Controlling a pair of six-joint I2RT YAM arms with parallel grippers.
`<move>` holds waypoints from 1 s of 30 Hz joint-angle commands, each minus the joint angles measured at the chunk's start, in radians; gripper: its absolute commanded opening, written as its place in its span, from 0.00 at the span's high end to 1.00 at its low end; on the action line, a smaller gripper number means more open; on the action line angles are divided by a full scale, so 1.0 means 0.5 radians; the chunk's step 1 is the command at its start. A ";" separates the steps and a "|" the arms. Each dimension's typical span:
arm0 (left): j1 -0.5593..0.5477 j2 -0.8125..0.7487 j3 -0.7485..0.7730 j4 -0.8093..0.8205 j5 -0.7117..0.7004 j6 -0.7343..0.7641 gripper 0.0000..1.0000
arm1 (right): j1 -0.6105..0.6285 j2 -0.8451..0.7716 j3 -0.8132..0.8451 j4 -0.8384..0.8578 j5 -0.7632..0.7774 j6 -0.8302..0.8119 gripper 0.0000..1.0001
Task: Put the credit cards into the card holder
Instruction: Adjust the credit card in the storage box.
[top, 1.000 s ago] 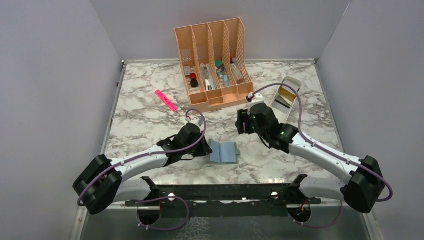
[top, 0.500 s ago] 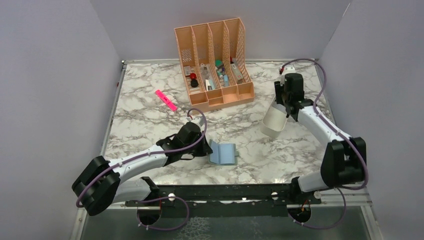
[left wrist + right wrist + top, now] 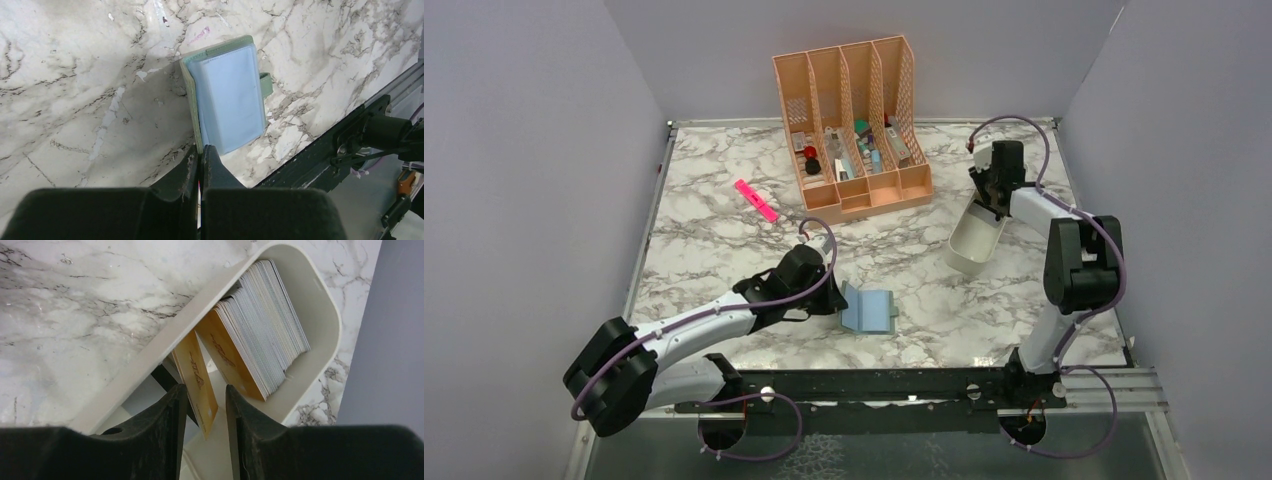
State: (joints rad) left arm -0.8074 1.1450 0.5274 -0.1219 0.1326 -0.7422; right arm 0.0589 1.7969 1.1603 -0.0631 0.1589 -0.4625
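Note:
The card holder [image 3: 871, 312] lies open on the marble near the front, blue-grey pockets up; it also shows in the left wrist view [image 3: 230, 100]. My left gripper [image 3: 836, 300] [image 3: 201, 150] is shut on the edge of its green left cover. The credit cards stand as a stack [image 3: 260, 340] in the white tray [image 3: 330, 315], gold faces showing, with a dark card behind. My right gripper [image 3: 997, 203] [image 3: 205, 390] reaches into the tray, jaws open. One gold card [image 3: 197, 377] stands between them, leaning by the left finger.
The white tray [image 3: 972, 245] sits at the right, back of centre. A peach slotted organizer [image 3: 854, 120] with small items stands at the back centre. A pink highlighter [image 3: 756, 200] lies at the back left. The right wall is close to the tray.
My right arm swung from the table's middle back to the right and went down into the tray, which sits nearer and tilted. My left gripper kept its hold on the card holder.

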 commanded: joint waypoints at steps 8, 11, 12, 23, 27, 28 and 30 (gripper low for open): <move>-0.006 -0.078 0.088 -0.014 0.084 0.049 0.97 | -0.004 0.109 -0.020 0.233 -0.093 -0.189 0.63; -0.008 -0.089 0.080 -0.015 0.088 0.044 0.97 | -0.004 0.154 -0.009 0.260 -0.013 -0.221 0.64; -0.007 -0.093 0.079 -0.014 0.088 0.042 0.97 | -0.004 0.164 -0.011 0.271 0.000 -0.226 0.64; -0.006 -0.107 0.067 -0.002 0.095 0.018 0.97 | -0.002 0.117 -0.041 0.140 -0.090 -0.175 0.60; -0.004 -0.104 0.071 0.002 0.102 0.015 0.97 | -0.001 0.038 -0.050 0.079 -0.153 -0.159 0.59; -0.005 -0.105 0.074 0.003 0.105 0.015 0.97 | -0.001 0.025 -0.041 0.057 -0.150 -0.163 0.59; -0.004 -0.108 0.070 0.006 0.106 0.010 0.97 | -0.001 -0.012 -0.028 0.023 -0.133 -0.168 0.58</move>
State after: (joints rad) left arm -0.8074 1.1145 0.5369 -0.1379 0.1562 -0.7357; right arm 0.0597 1.8435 1.1542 0.0040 0.1135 -0.5503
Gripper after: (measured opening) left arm 0.032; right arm 0.411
